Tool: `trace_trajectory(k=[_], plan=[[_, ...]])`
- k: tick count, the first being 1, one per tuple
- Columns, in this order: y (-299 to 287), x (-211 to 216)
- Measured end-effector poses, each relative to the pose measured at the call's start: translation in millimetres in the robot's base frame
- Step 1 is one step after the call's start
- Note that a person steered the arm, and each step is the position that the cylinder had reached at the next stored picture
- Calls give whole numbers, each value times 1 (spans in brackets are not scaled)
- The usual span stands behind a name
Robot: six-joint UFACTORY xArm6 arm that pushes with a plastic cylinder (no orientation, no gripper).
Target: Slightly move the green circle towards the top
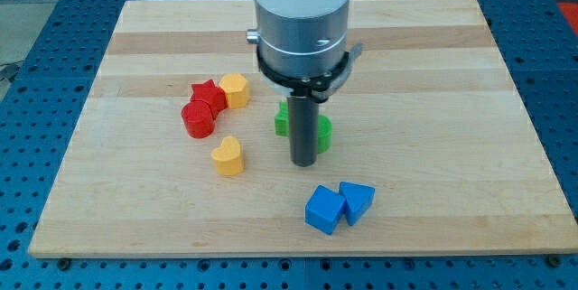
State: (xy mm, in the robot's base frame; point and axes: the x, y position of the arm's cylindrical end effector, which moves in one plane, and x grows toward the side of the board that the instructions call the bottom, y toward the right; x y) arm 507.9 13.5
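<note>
The green circle [322, 133] lies near the board's middle, mostly hidden behind my dark rod; only its right edge shows. A second green block [282, 121], shape unclear, peeks out at the rod's left. My tip [302, 162] rests on the board just below and between the two green blocks, touching or very close to the circle's lower left side.
A red star [209, 94] and a red block [198, 119] sit at the left with a yellow block [235, 89] beside them. A yellow heart [228, 156] lies lower. Two blue blocks [324, 210] [356, 201] sit below my tip. The wooden board [433, 100] sits on a blue table.
</note>
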Motion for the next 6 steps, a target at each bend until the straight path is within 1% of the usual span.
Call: trace_trajectory(k=[1,2,3,4,5,6], plan=[[29,-34],[28,-51],[15,-57],[4,-45],[8,-48],[44,-40]])
